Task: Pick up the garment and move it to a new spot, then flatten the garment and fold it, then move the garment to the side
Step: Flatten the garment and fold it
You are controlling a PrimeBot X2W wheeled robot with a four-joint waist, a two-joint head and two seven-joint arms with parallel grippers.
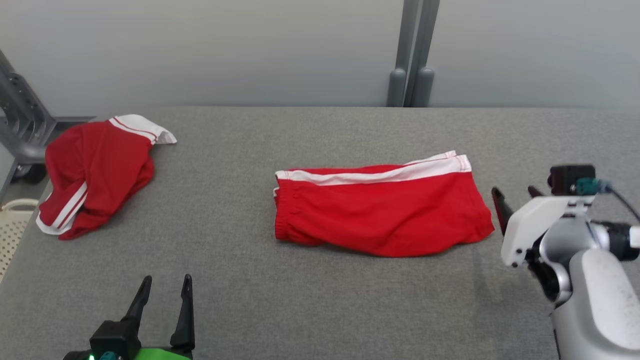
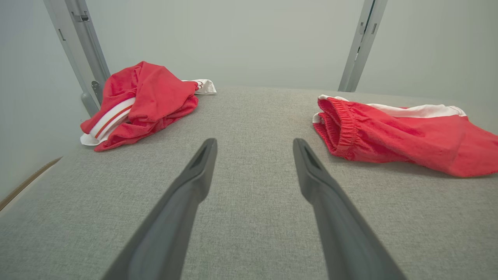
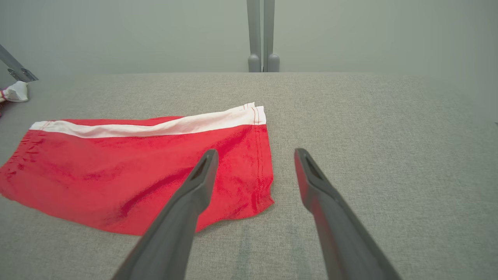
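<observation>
A red garment [image 1: 380, 215] with a white stripe lies folded flat in the middle of the grey table [image 1: 320, 300]; it also shows as the red garment [image 2: 400, 132] to the right in the left wrist view. My right gripper [image 1: 514, 191] hovers open just right of its hem. In the right wrist view, the right gripper [image 3: 255, 152] has its left finger over the garment's [image 3: 128, 171] right edge. My left gripper [image 1: 167, 277] stands open near the table's front edge, nothing between its fingers [image 2: 255, 143]. A second red garment [image 1: 95, 170] lies crumpled at the table's left edge.
The crumpled garment [image 2: 148, 97] sits by a grey metal frame [image 1: 20, 125] at the far left. A white perforated basket [image 1: 12, 225] stands beside the table below it. Two grey posts [image 1: 412, 75] rise behind the table's back edge against a plain wall.
</observation>
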